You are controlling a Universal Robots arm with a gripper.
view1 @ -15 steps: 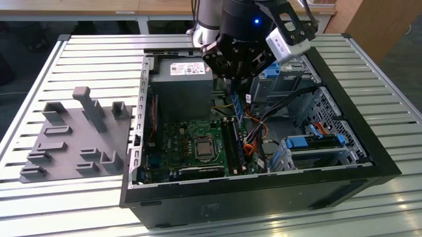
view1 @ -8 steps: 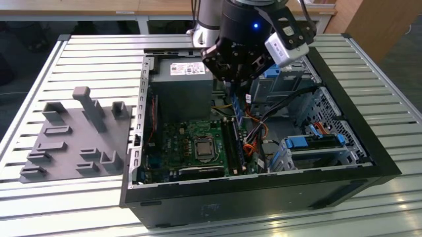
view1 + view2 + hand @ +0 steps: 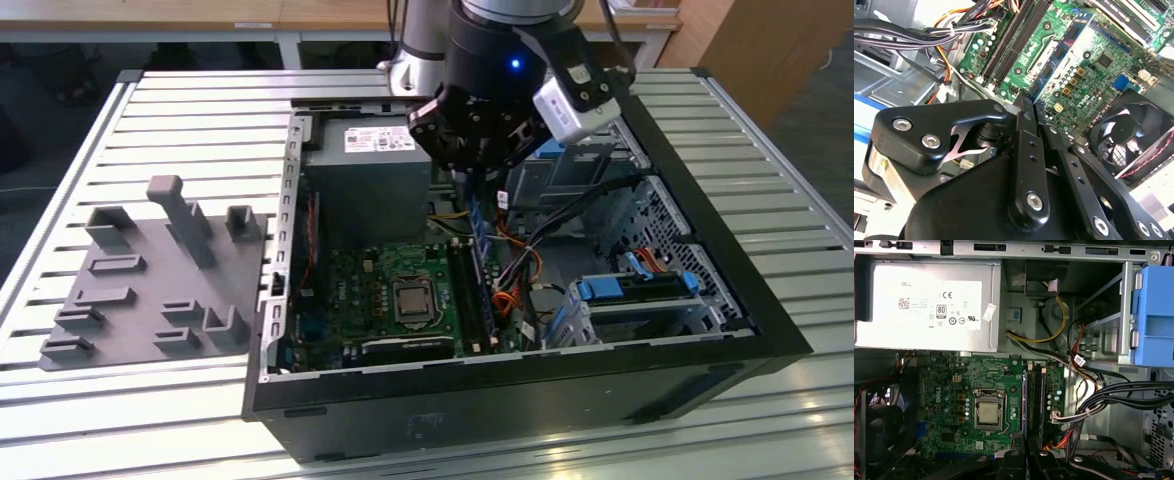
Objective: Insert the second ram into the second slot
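While I hover over the case (image 3: 534, 390) | my hand (image 3: 475, 178) clamped on the second ram (image 3: 473, 222) | it hangs just beneath, over the memory slots (image 3: 1037, 400)

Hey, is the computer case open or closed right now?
Open. The computer case has no side panel on, and the motherboard and cables inside are exposed.

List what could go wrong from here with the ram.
The second ram, pinched in the gripper, must meet narrow, close-set slots; slight misalignment could seat it in the wrong one. The cable bundle lies close beside the slots and might snag the gripper.
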